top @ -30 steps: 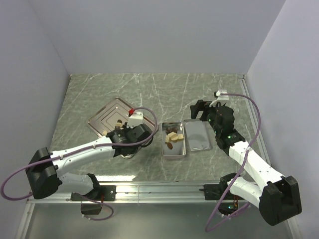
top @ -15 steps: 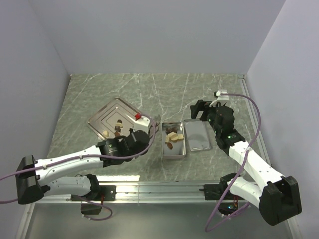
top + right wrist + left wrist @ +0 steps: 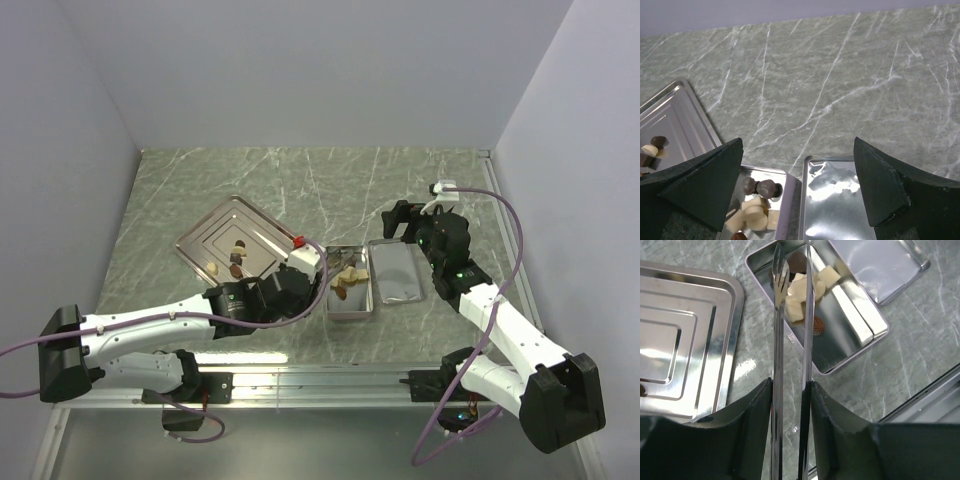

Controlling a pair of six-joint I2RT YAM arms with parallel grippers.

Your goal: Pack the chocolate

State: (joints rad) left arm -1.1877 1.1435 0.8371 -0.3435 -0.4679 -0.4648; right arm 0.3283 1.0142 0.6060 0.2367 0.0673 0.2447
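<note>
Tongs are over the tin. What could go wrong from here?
1. The tongs end over heaped cream pieces in the tin; a piece let go there may roll off the heap and out.
2. The left gripper clamps the tongs far from their tips, so a small wrist slip could nudge the tin.

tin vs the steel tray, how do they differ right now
The tin is small, deep-walled and smooth-floored; the tray is wider, shallow and ridged. The tin lies straight in the top view; the tray sits turned diagonally. The tin holds a heap of chocolate; the tray has only a few pieces toward its near side. Both are shiny, rectangular metal.
</note>
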